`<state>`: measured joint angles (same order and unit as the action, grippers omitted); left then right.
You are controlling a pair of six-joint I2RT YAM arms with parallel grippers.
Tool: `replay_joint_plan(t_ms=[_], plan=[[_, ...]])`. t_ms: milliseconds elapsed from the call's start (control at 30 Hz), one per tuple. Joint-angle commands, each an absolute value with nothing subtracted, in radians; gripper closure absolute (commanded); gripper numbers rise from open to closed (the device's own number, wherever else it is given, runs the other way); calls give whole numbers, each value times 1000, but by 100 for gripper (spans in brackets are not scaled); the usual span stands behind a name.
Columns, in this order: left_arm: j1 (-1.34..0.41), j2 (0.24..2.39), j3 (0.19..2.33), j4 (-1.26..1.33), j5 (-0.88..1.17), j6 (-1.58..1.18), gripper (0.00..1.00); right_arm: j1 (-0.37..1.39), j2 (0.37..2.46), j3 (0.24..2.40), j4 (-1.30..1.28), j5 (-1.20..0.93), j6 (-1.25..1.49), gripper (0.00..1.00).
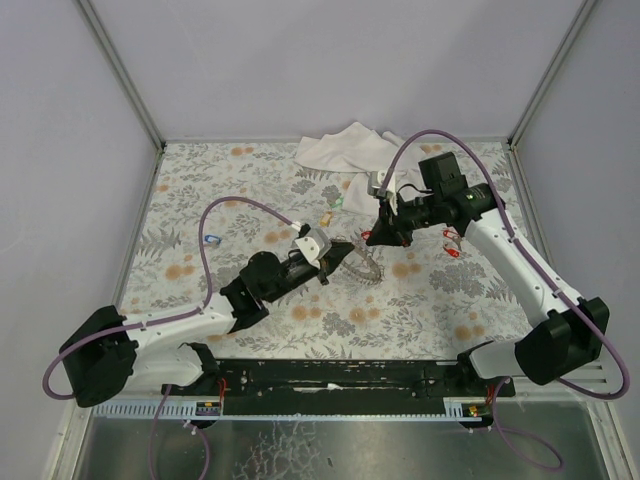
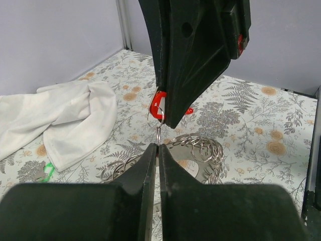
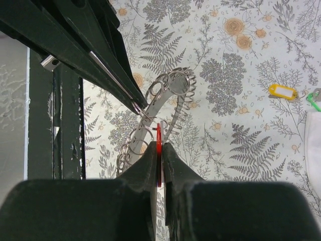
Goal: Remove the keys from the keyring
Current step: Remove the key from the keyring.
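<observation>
– Right wrist view: how does the red key (image 3: pixel 159 134) lie?
– Edge-on, as a thin red strip. Its long axis runs along the fingers of the right gripper (image 3: pixel 159 145), whose jaws are clenched on it, and most of it is hidden between them.
– And the keyring (image 3: pixel 168 100)?
– It is a curved silvery string of loops, arcing over the tabletop (image 3: pixel 241 150) just beneath both arms. The left gripper (image 2: pixel 158 148) has its jaws pinched tight on one thin loop joined to the key. From above, the key is only a red speck.
</observation>
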<state>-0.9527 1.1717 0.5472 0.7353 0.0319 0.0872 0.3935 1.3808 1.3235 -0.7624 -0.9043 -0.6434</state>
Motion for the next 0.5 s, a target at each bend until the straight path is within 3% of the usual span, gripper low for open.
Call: replay_joint_plan(t_ms=[0, 133, 300, 467], plan=[[-930, 1193, 537, 781, 87, 68, 100, 377, 1306, 1330, -709, -941, -634, 100], [-916, 1218, 526, 804, 106, 43, 96, 377, 1309, 1329, -716, -961, -639, 100], [-914, 1217, 541, 789, 110, 31, 72, 378, 1331, 1329, -731, -962, -656, 100], [-915, 1183, 532, 781, 137, 31, 69, 378, 1329, 1322, -727, -948, -661, 100]])
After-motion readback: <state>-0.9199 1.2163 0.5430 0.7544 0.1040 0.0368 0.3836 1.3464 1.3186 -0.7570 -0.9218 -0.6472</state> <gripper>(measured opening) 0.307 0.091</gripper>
